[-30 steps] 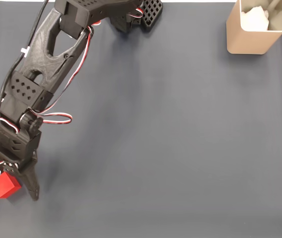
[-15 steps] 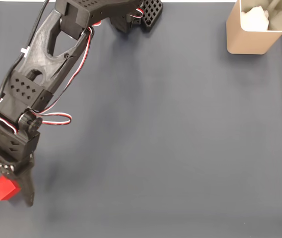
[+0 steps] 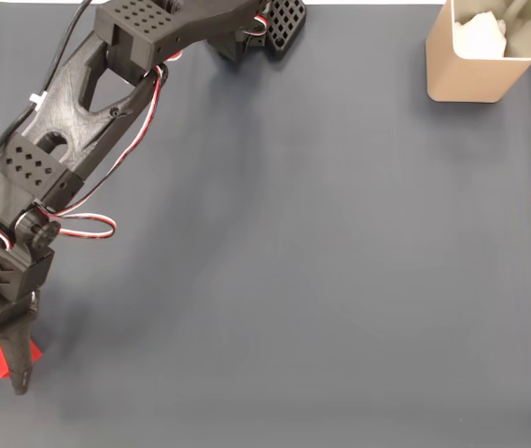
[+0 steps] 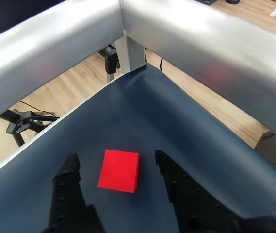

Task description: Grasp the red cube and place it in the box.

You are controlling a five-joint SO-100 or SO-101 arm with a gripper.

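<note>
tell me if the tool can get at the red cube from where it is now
Probably yes: in the wrist view the red cube lies on the mat between the open fingers of the tool, with nothing between them and a gap on each side.

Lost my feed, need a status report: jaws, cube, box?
Gripper open, jaws either side of red cube, not yet closed. Box at far corner of mat. Nothing between.

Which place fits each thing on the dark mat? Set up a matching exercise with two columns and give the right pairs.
Things:
1. red cube
2. box
3. tool
4. mat

Places or states:
A. top right corner in the fixed view
B. open, one finger on each side of the cube
C. lies between the fingers near the mat's corner
D. dark blue, under everything

Pairs: 1-C, 2-A, 3-B, 4-D
</note>
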